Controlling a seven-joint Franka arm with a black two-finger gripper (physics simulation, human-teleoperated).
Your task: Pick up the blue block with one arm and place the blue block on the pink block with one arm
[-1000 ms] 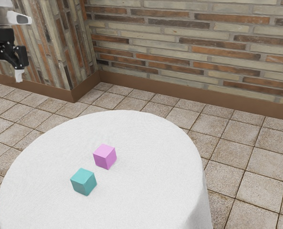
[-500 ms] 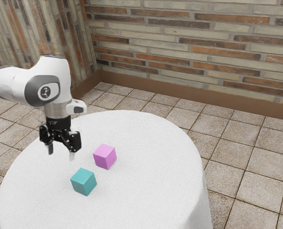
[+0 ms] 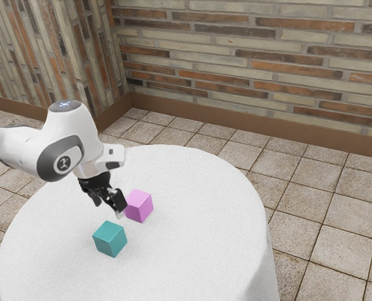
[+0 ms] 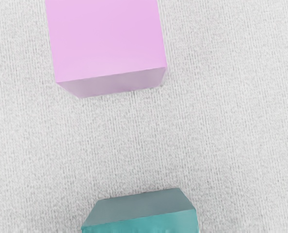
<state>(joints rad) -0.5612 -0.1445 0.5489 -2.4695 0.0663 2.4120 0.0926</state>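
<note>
Nothing was lifted yet: the hand (image 3: 111,207) hung empty beside the pink block (image 3: 138,205).
The blue block (image 3: 109,238) sat on the white table (image 3: 198,251) on the camera's side of the pink block, near it but apart, untouched. The hand hovered just beside the pink block, at the exterior view's left of it, fingers spread around nothing. Grasping, lifting and stacking all appeared left to do.

pincer (image 3: 109,205) over table (image 3: 205,244), seemingly parted | blue block (image 3: 109,238) near pink block (image 3: 138,205), apart
</note>
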